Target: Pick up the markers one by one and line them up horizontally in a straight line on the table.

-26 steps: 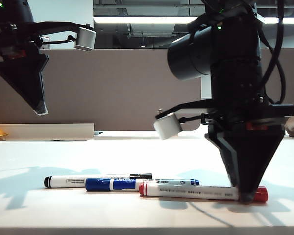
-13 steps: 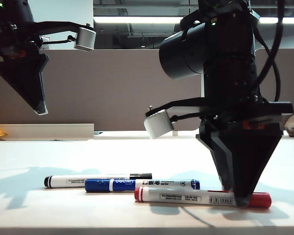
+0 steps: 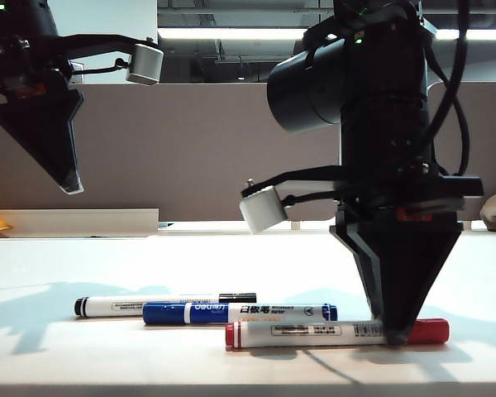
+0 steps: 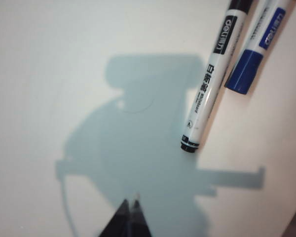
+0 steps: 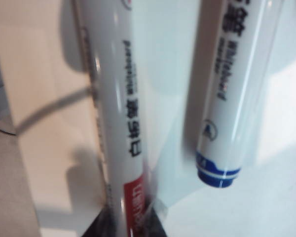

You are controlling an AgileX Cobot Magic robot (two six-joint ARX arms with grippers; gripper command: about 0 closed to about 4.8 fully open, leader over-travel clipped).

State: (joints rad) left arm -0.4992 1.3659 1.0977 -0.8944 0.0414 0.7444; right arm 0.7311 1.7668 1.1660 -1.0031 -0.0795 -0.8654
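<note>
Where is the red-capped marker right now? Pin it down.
In the exterior view the red-capped marker lies flat on the table, nearest the camera and right of centre, just in front of the blue marker, with the right gripper at its capped end.

My right end effector [image 3: 397, 335] points straight down at the tabletop [image 3: 231, 256], its tip on the red marker [image 3: 337, 332] near the cap end. That marker lies flat and roughly level, nearest the camera. Just behind it lies the blue marker [image 3: 240, 313], and behind that the black marker [image 3: 165, 305], further left; all three overlap along their length in staggered rows. My left end effector [image 3: 70, 186] hangs high above the tabletop at the left, well apart from the markers, its tip pinched together.
</note>
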